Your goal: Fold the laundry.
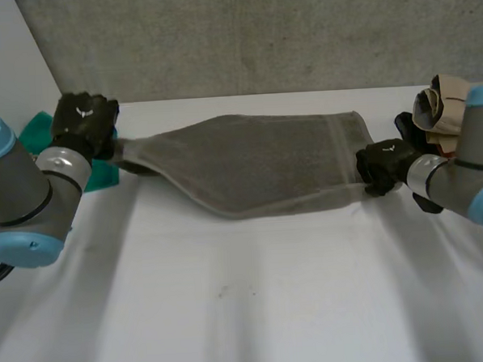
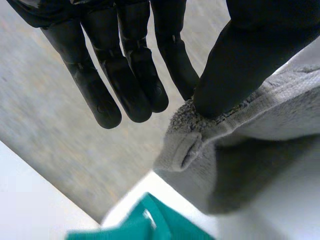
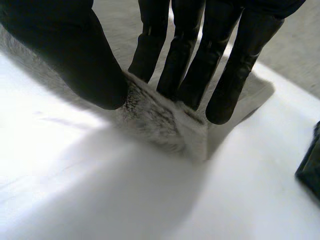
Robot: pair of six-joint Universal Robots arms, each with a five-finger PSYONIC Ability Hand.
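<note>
The left hand (image 1: 84,116) pinches one corner of the grey terry towel (image 1: 248,160) between its thumb and straight fingers (image 2: 132,75). The hem is bunched there, and the corner is held above the white table (image 1: 248,310). The right hand (image 1: 382,165) grasps the opposite short edge in the same way, thumb against fingers (image 3: 187,65), low over the table. The towel is stretched between both hands and sags in the middle; I cannot tell if it touches the table. A crumpled green cloth (image 1: 36,131) lies just beside the left hand, partly hidden by the arm. A beige crumpled cloth (image 1: 436,106) sits behind the right arm, partly covered. Near the right hand is a dark thing (image 3: 310,165), seen only in part and not recognisable.
</note>
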